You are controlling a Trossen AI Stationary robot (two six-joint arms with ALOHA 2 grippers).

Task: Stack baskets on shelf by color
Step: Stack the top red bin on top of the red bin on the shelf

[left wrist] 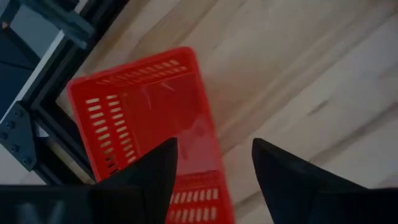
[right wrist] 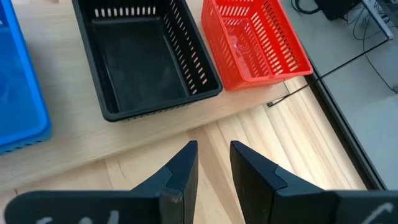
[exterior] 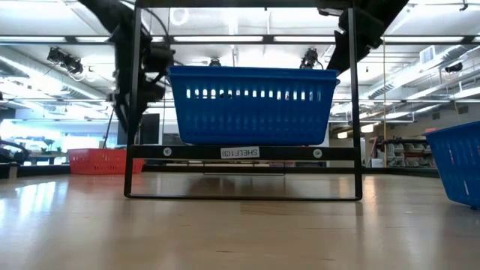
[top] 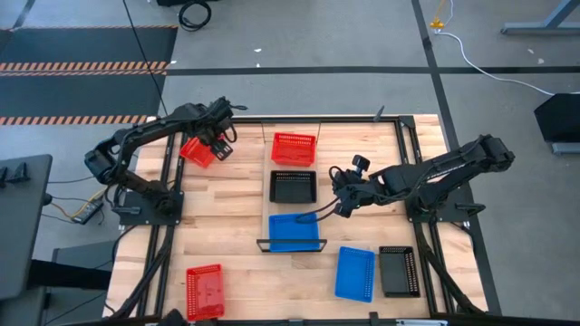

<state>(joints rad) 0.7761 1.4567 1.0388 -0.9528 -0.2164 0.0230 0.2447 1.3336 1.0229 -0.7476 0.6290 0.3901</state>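
Observation:
The shelf (top: 266, 181) runs from the far side toward the near side in the middle of the table. On it sit a red basket (top: 294, 148), a black basket (top: 293, 186) and a blue basket (top: 294, 231), each flat on its bottom. Another red basket (top: 197, 150) lies on the table near the far-left corner. My left gripper (top: 217, 145) hovers open above it, its fingers on either side of one long wall (left wrist: 211, 149). My right gripper (top: 337, 201) is narrowly open, just right of the shelf beside the black basket (right wrist: 146, 59).
Near the table's near edge lie a red basket (top: 205, 292), a blue basket (top: 354, 273) and a black basket (top: 399, 271). A black metal frame (left wrist: 37, 112) runs close beside the far-left red basket. Bare wood shows between the shelf and both arms.

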